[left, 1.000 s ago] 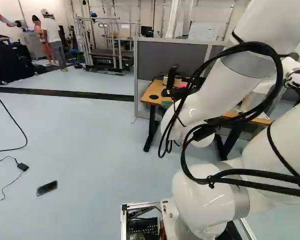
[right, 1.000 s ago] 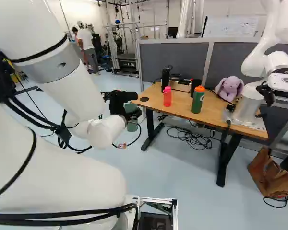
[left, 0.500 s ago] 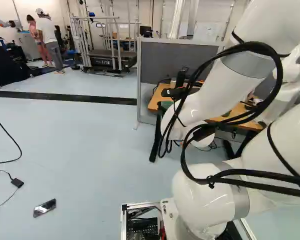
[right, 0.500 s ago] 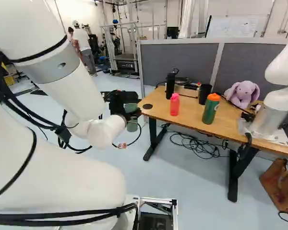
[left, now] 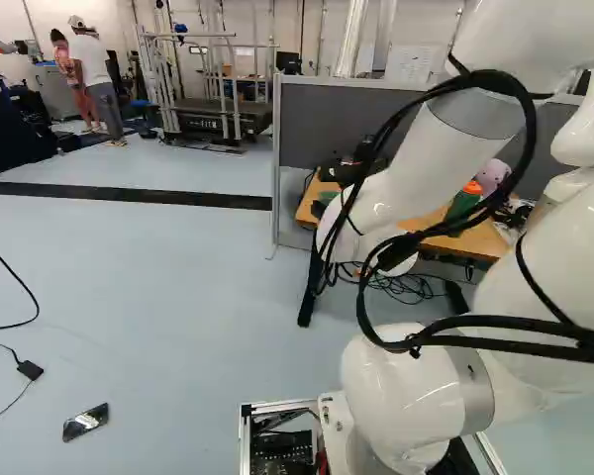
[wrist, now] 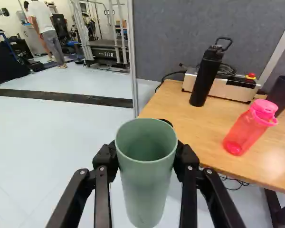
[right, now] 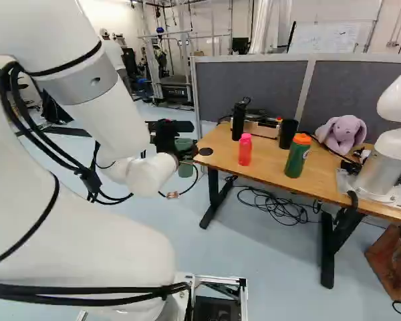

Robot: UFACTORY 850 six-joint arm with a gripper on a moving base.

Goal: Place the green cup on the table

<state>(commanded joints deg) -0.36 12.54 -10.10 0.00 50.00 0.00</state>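
"Where is the green cup (wrist: pixel 146 190) sitting?"

"It is hanging in the claw (wrist: pixel 147 157), with both fingers pressing on it from opposite sides, a little below the rim. It is standing roughly upright over the floor (wrist: pixel 47 161), just beside the nearest corner of the table (wrist: pixel 199 135)."

"How are you expecting it to handle?"

"I am guessing light and fairly stiff, but its smooth wall is narrowing toward the foot, so it is possibly tending to slip downward. Gripping the upper wall is leaving the foot free for landing, so I am seeing no need for a fresh hold. Squeezing harder is only risking a bent wall."

"And the table's edge?"

"That is worrying me more. I am not managing to tell whether the foot is clearing the top, so lifting first and crossing afterward is making sense."

"Where is the room opening up?"

"On the wood between that corner and the black flask (wrist: pixel 207 76), short of the pink bottle (wrist: pixel 247 128). I am favouring a spot well in from the edge, because the fingers are needing space for spreading. The green bottle (right: pixel 297 157) is standing farther along, so it is hardly bothering us"
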